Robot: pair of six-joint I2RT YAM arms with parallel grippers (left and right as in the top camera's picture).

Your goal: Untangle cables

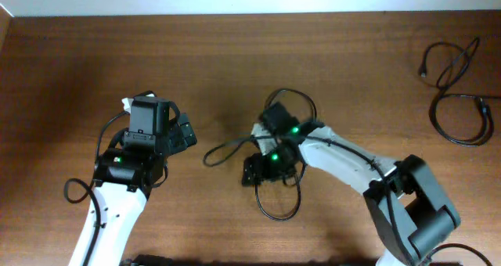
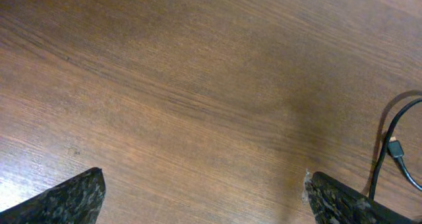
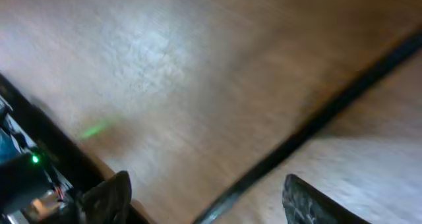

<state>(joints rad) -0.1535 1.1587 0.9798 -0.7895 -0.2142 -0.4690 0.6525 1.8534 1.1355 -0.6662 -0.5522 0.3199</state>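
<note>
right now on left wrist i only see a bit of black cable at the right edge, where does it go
observer: it runs on to a looped cable in the middle of the table, under the right gripper.
operator: is right clamped on it
observer: no, its fingers are spread apart; the cord passes between them, though that view is blurred.
operator: any other cable out there
observer: yes, a second cable lies apart near the table's far right corner, away from both arms.
</note>
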